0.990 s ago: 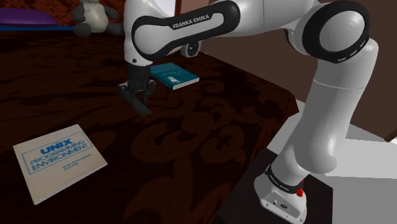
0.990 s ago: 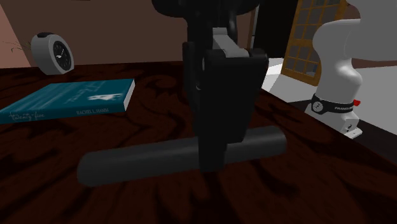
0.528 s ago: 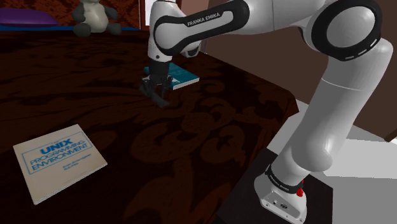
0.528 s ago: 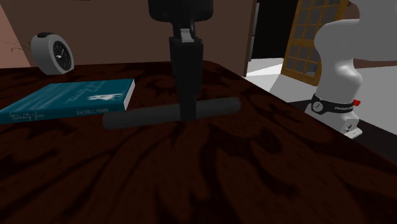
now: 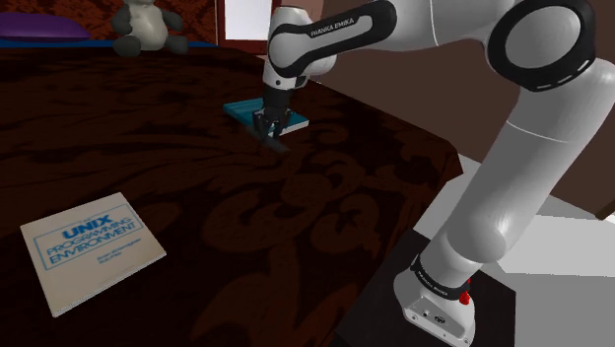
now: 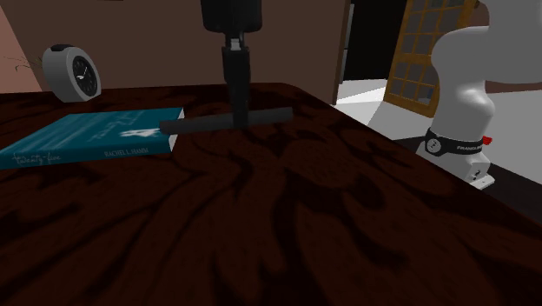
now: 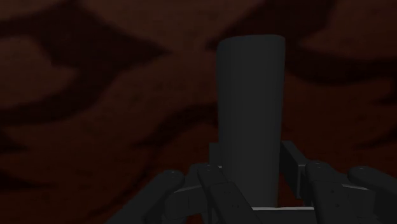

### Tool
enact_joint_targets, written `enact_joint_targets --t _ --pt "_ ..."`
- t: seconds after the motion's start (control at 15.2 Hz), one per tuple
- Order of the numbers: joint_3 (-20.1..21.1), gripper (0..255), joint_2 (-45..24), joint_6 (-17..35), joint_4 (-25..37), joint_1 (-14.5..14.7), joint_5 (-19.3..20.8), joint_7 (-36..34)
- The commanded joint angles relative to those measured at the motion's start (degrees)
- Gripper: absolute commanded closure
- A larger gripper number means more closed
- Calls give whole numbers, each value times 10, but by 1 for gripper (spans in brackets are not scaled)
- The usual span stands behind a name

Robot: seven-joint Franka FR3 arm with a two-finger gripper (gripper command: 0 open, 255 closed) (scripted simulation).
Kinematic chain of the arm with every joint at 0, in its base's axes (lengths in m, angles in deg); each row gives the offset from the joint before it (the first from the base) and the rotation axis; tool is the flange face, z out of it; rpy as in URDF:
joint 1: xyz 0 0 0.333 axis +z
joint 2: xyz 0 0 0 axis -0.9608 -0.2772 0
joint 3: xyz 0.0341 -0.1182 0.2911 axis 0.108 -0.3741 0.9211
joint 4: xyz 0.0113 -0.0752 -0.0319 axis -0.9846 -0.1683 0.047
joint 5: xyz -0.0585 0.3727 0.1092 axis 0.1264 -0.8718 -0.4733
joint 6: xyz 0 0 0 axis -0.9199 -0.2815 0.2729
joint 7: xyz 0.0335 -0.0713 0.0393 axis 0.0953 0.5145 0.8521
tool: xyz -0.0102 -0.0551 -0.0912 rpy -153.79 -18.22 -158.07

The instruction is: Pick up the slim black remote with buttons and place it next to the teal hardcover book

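My black gripper (image 6: 235,115) is shut on a slim dark remote (image 6: 200,123), which hangs level a little above the dark patterned table. In the second exterior view the remote's end sits close to the near corner of the teal hardcover book (image 6: 91,136). In the shoulder view the gripper (image 5: 270,127) hovers at the near edge of that book (image 5: 241,106), with the remote (image 5: 278,144) sticking out below it. In the wrist view the remote (image 7: 249,118) runs straight out between my fingers (image 7: 294,167), over the table.
A white paperback (image 5: 91,246) lies near the shoulder view's lower left. A round clock (image 6: 73,71) stands behind the teal book. A stuffed toy (image 5: 144,28) sits far back. The table edge (image 5: 448,158) drops off toward the stand (image 5: 441,296).
The gripper has carried the remote across the table toward the teal book, rightward and farther back in the shoulder view. It is still shut on the remote.
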Motion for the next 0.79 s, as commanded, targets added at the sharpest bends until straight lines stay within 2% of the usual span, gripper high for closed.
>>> enact_joint_targets --t 0.0,0.73 --pt "-12 255 -1 -3 2 -15 -1 28" --pt "-75 255 -27 -26 40 -95 -4 171"
